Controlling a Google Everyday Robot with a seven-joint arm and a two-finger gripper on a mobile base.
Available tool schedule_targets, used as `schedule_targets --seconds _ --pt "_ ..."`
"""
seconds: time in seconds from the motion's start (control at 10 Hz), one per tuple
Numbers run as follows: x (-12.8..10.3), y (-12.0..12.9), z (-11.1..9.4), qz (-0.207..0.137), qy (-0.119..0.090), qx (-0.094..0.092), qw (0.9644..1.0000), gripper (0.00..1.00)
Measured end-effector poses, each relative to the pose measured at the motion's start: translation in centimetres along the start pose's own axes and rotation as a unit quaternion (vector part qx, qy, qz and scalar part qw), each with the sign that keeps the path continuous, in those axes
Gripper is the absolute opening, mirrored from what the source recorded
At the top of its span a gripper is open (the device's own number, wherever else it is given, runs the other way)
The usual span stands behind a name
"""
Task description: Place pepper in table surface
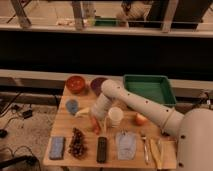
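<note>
Landmark for this entry: the white cup (pixel 115 116), upright near the middle of the light wooden bench (pixel 64 125). Pepper (pixel 94 126): slim, red-orange, lying on the bare planks just picture-left of the cup and slightly nearer the front edge. Hand (pixel 100 125): low over the pepper, fingers spread on either side of it, released, nothing gripped; pepper sits at the fingertips, contact not discernible. White arm (pixel 140 104) runs from the picture-right front corner, passes behind the cup, bends down to the hand. Picture-right of the cup, near it: a round orange fruit (pixel 141 119). Behind the cup and to picture-right, at the far edge: green tray (pixel 150 80). Behind the cup at the far edge: dark purple bowl (pixel 96 84), partly hidden by the arm; further picture-left of that, a red bowl (pixel 76 83). Picture-left of the cup, beyond the pepper: a pale curved shape, kind unclear, and past it a blue cup (pixel 72 106). In front of the cup, along the near edge, from picture-left: blue flat block (pixel 57 147), dark grape bunch (pixel 77 142), dark slim bar (pixel 102 149), grey-blue flat item (pixel 125 145) directly in front of the cup, metal utensil (pixel 145 147), pale wooden utensil (pixel 156 151). Row items lie apart from one another.
</note>
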Motion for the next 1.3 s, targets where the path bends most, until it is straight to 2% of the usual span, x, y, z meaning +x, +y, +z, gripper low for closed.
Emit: schedule_targets --seconds 0.6,1.3 --pt "1.8 -1.1 1.0 -0.02 -0.01 -0.005 0.9997 1.0" --pt "3.0 0.0 2.0 -0.015 -0.022 -0.004 0.9996 1.0"
